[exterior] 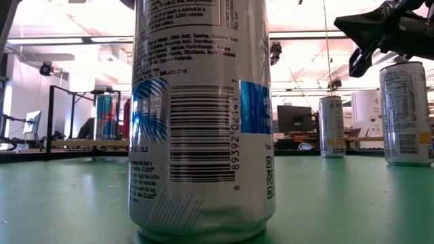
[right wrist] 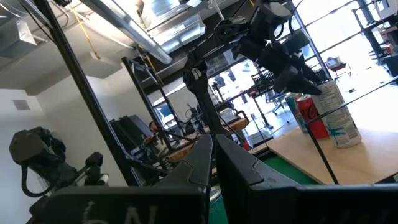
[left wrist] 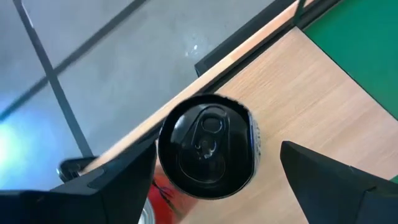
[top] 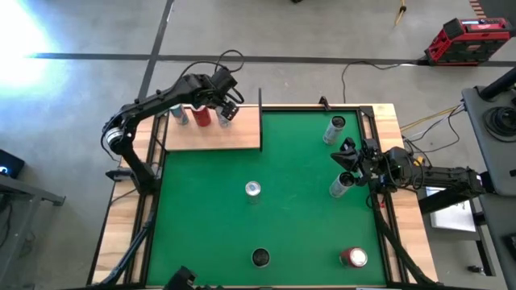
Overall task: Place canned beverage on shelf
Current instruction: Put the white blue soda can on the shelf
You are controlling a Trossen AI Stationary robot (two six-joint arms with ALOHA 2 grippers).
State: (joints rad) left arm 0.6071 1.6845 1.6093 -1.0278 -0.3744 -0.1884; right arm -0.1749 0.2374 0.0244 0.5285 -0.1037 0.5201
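So the left pincer [left wrist: 211, 180] sits spread around the black-topped can [left wrist: 208, 149], fingers either side but not squeezing; the can stands upright on the shelf [top: 234, 133] at the counter's far-left corner. Right pincer [top: 348, 157], pressed together, waits by the right edge

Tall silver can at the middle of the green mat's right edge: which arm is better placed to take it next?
Right. The right gripper hangs shut beside that silver can; the left gripper stands open over the light-wood shelf.
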